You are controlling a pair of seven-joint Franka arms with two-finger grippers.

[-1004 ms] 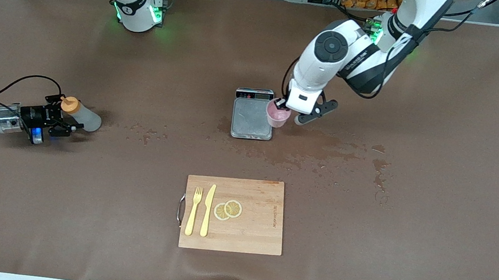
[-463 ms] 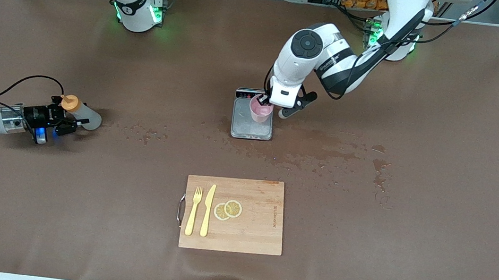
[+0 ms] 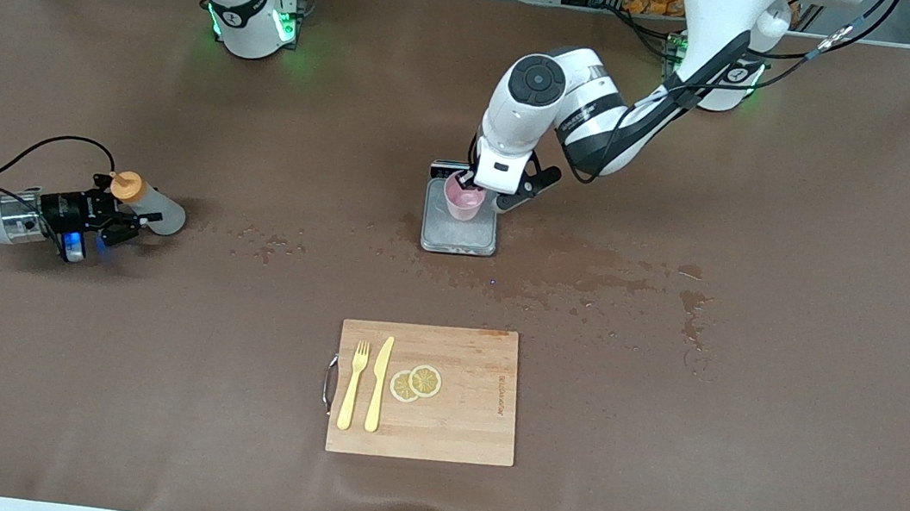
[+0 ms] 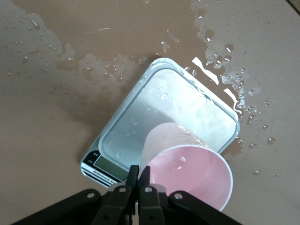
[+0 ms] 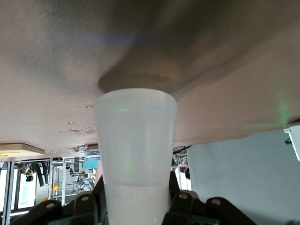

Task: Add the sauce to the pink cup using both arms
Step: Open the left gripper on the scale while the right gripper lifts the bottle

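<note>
Now the pink cup (image 3: pixel 462 196), pinched by the left gripper (image 3: pixel 474 180), has been carried over the scale (image 3: pixel 458 234) (ready for filling); the sauce (image 3: pixel 146 205) is newly clamped in the right gripper (image 3: pixel 110 224).

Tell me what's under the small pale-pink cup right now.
The grey scale's plate is under the pink cup, pinched at its rim by the left gripper. Contact is hidden.

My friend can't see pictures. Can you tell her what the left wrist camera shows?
The left gripper pinches the rim of the pink cup, holding it over a grey scale. The cup looks empty apart from a few drops. The brown table around the scale is splashed with water.
</note>
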